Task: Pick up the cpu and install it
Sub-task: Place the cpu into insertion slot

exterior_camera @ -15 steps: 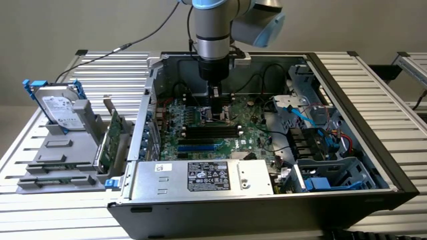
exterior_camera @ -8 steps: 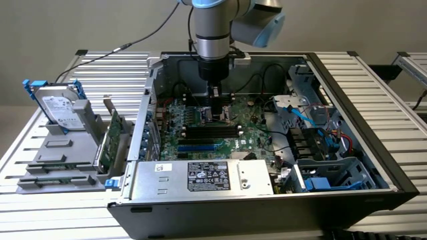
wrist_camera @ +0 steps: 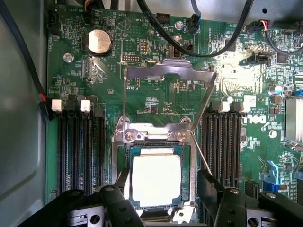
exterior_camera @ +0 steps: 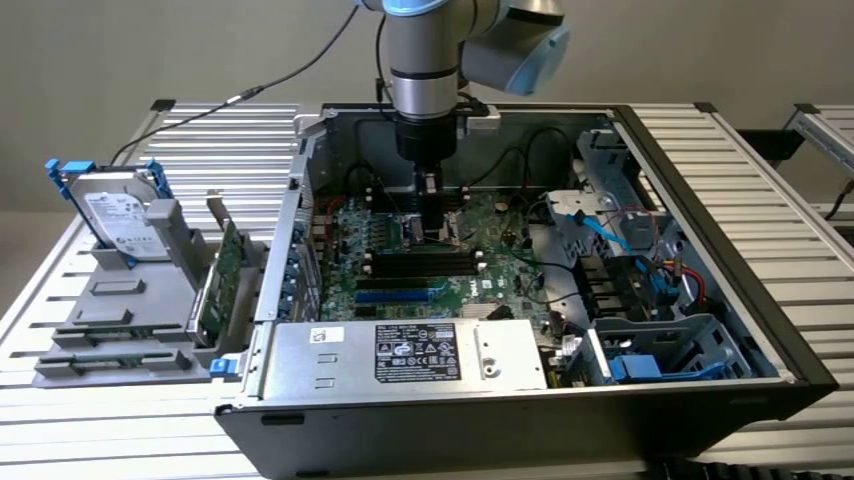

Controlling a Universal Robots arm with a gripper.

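Cpu [wrist_camera: 156,180] sits in socket frame [wrist_camera: 150,135], lid [wrist_camera: 168,71] raised.

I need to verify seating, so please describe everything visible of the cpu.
The cpu is a small flat square chip with a pale silvery metal top plate and a thin dark rim. It lies flat, face up, within the black-and-metal socket frame on the green motherboard. The hinged metal load plate stands raised, not covering it. The open gripper straddles it, a finger at either side; whether they touch it I cannot tell.
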